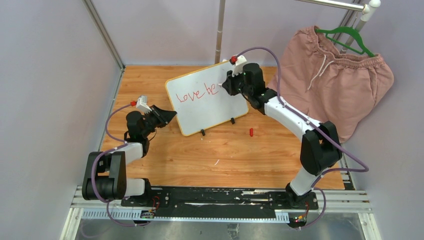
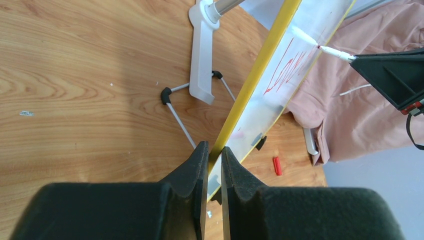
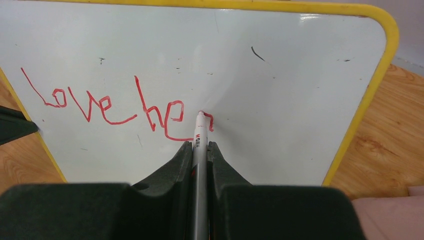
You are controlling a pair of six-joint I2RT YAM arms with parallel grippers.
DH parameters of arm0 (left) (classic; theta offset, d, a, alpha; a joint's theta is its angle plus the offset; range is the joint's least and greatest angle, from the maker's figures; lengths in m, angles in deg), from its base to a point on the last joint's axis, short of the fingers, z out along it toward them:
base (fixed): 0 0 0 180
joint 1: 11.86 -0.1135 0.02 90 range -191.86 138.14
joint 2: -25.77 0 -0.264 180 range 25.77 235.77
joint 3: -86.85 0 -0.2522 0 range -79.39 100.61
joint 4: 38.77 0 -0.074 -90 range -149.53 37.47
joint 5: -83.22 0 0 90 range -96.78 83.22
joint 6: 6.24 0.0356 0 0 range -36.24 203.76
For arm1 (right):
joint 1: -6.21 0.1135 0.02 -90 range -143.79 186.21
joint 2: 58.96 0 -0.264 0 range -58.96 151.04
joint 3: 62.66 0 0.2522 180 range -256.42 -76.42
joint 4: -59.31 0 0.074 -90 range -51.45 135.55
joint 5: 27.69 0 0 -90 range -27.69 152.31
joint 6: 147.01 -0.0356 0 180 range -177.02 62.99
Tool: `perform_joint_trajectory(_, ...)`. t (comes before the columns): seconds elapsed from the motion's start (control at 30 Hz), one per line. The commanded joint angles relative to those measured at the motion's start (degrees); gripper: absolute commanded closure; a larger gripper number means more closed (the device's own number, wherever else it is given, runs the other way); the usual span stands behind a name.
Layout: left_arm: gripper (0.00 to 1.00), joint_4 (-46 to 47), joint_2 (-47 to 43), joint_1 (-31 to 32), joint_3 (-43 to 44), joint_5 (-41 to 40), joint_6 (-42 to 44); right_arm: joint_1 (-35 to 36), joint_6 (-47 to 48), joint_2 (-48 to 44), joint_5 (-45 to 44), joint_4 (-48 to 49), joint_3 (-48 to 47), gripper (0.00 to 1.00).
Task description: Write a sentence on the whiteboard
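Right end effector [image 3: 200, 149] is clenched on a white marker [image 3: 198, 132], the barrel pinched between its two black fingers so the red tip meets the whiteboard [image 3: 300, 75] nearly head-on, which should let the strokes stay firm and steady. The tip touches the board at the end of the sentence [image 3: 100, 107], which so far reads "love he" plus the start of another letter, running from the board's left side to about its middle. By that reading the writing is well short of done, and the right half of the board is bare. The whiteboard stands tilted back on the worktop [image 1: 200, 155], propped on a thin wire stand [image 2: 175, 107] behind it and small black feet along its lower edge. The left end effector [image 2: 214, 152] is closed on the yellow frame at the board's left edge, most likely bracing it so the marker's pressure does not push the light board over or slide it. Just in front of the board's lower right corner lies a small red cap [image 1: 251, 132]. Well to the board's right, pink shorts [image 1: 335, 85] hang from a green hanger [image 1: 350, 37].
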Motion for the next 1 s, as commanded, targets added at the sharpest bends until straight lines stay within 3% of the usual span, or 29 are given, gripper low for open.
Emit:
perform_joint_trajectory(0.0, 1.0, -1.28, -0.89, -0.26, -0.28, -1.23, 0.6, 1.64, 0.14, 1.28, -0.16, 0.13, -1.89, 1.0)
perform_joint_trajectory(0.97, 1.0, -1.28, -1.04, -0.18, -0.38, -1.17, 0.54, 0.84, 0.3, -2.54, -4.28, 0.02, 3.52, 1.0)
